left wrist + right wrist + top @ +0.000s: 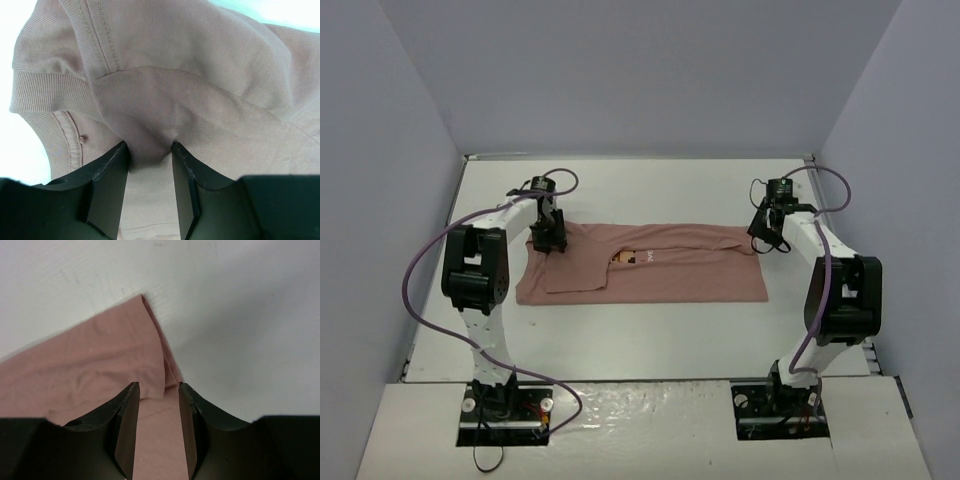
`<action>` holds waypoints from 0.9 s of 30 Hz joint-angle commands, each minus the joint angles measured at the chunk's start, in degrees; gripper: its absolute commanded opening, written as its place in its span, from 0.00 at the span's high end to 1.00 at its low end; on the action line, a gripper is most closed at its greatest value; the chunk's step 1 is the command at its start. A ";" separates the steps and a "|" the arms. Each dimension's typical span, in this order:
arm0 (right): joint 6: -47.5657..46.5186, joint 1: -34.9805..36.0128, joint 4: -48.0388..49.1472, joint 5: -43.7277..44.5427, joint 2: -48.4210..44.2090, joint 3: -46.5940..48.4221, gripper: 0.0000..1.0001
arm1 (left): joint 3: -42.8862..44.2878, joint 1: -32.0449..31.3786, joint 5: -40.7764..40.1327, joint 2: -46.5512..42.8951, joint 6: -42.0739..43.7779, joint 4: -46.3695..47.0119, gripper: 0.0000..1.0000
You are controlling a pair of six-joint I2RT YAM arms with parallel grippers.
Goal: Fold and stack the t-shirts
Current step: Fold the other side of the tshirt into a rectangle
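Note:
The dusty-pink t-shirt [670,275] lies spread sideways across the middle of the table, its small orange print [632,257] showing near a fold. My left gripper [548,244] is down on the shirt's far left corner. In the left wrist view its fingers [149,147] straddle a puckered ridge of the pink cloth [165,100], beside a ribbed hem. My right gripper [766,243] hovers over the far right corner. In the right wrist view its fingers [159,387] are part open above the layered edge of the shirt [100,365], with cloth showing below the gap between them.
The white table [650,190] is boxed in by grey walls at the back and both sides. Cables loop from both arms, whose bases stand at the near edge. Bare tabletop [240,315] shows just right of the shirt's corner.

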 commanded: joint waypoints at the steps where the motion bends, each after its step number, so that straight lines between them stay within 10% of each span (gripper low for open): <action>1: 3.52 -0.07 -0.40 -2.98 -1.72 -2.87 0.64 | 0.13 0.62 1.22 -4.30 -0.90 0.73 0.64; 27: -4.05 0.92 5.32 -4.85 4.37 -2.85 0.72 | 0.45 0.80 0.56 -1.23 -0.18 0.65 0.67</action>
